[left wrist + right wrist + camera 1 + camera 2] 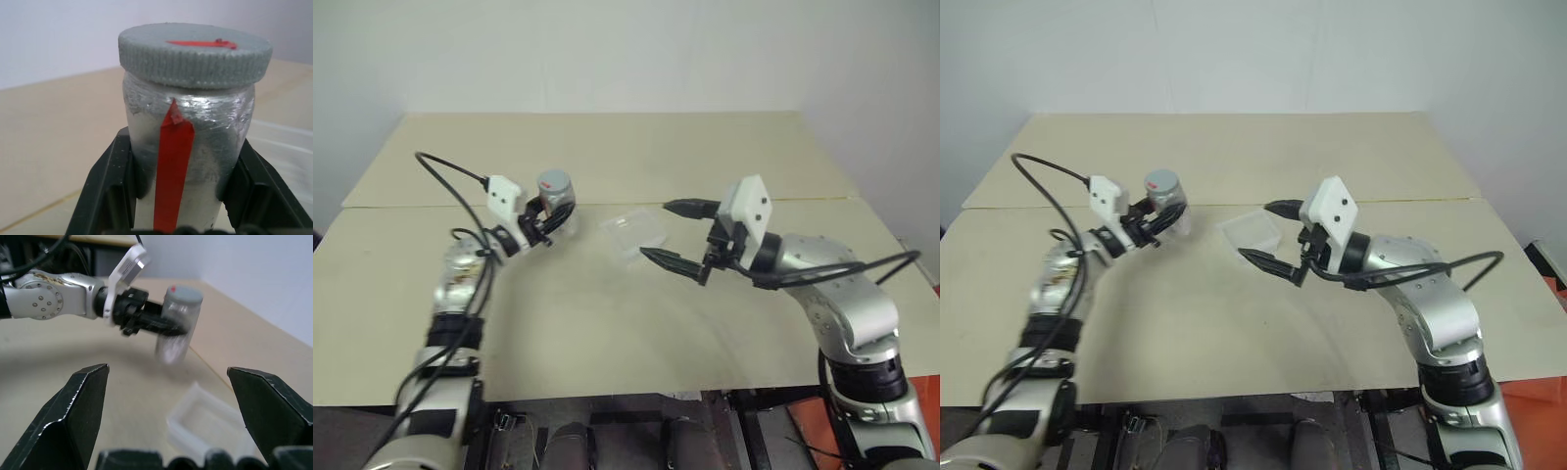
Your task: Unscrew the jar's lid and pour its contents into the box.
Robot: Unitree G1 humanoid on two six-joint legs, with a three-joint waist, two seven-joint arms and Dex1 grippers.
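Note:
My left gripper is shut on the jar, a silvery cylinder with a red vertical stripe, held upright above the table's left half. The black fingers clamp its middle. The grey lid sits on top of the jar, a red mark across it. The contents are hidden inside. The clear plastic box lies on the table between the two arms. My right gripper hangs open just right of the box, level and pointing toward the jar, nothing between its fingers.
A seam runs across the beige table behind the box. A black cable loops off my left wrist. The table's front edge lies close below both arms.

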